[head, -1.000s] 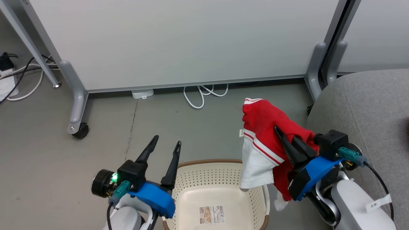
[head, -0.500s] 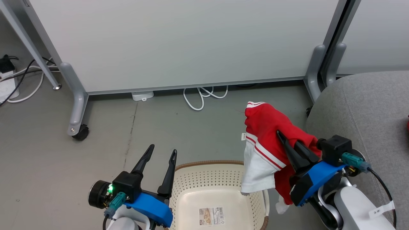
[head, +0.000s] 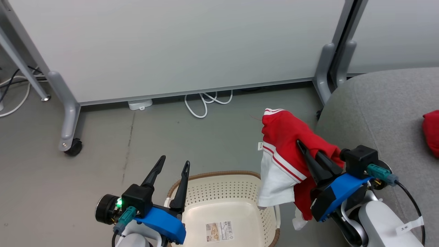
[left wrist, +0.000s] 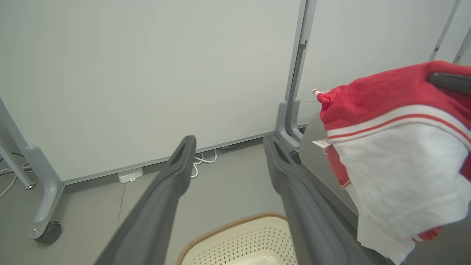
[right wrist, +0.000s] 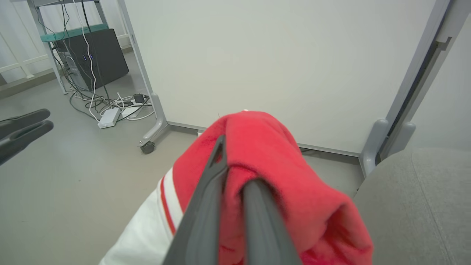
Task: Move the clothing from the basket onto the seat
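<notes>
— Fingers first? Right fingers are clamped on the clothing; left fingers are spread apart, empty, at the left rim of the basket.

— Where's the garment?

— Hanging just right of the basket, draped over those fingers. Soft, light, probably slippery; a bunched fold holds best. The seat lies farther right of the basket.

clothing: soft red knit cloth, white part smoother, matt
basket: cream perforated plastic, slight sheen; brown woven-look rim; paper sticker
seat: coarse grey woven fabric
floor: smooth, matt grey
left claw: matt dark plastic
panel: smooth matt white
</notes>
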You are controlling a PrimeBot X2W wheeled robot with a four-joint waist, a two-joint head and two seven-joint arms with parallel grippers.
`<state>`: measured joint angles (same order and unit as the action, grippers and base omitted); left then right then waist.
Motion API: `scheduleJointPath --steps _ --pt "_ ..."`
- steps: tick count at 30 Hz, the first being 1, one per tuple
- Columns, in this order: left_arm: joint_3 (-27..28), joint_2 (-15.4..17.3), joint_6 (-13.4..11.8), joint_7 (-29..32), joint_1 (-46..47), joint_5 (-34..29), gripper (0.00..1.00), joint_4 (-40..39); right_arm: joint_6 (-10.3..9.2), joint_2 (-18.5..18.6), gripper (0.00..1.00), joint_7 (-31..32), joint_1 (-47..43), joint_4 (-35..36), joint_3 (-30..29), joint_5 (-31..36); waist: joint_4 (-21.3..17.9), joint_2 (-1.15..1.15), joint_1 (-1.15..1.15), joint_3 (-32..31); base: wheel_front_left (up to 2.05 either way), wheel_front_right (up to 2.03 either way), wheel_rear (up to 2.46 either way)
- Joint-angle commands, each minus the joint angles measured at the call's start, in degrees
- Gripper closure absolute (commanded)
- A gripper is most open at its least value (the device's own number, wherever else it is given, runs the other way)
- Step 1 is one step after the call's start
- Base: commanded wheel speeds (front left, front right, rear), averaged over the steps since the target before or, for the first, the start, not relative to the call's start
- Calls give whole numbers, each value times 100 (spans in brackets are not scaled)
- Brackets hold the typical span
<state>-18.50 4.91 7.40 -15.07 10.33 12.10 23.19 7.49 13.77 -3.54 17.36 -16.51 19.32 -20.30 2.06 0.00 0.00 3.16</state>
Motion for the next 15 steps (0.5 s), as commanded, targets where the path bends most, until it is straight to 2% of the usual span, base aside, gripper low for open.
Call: scheduleJointPath --steps 1,8,15 --pt "4 -19 7 -14 13 8 0 -23 2 -14 100 3 -63 31 -22 9 -76 0 0 18 0 0 0" --pt "-51 2 9 -15 62 61 0 -60 1 -44 100 -18 -57 38 -42 39 -498 0 0 74 0 0 0" --pt "-49 29 9 -15 112 72 0 -96 1 -76 100 -61 -36 43 -50 49 -1092 0 0 159 0 0 0"
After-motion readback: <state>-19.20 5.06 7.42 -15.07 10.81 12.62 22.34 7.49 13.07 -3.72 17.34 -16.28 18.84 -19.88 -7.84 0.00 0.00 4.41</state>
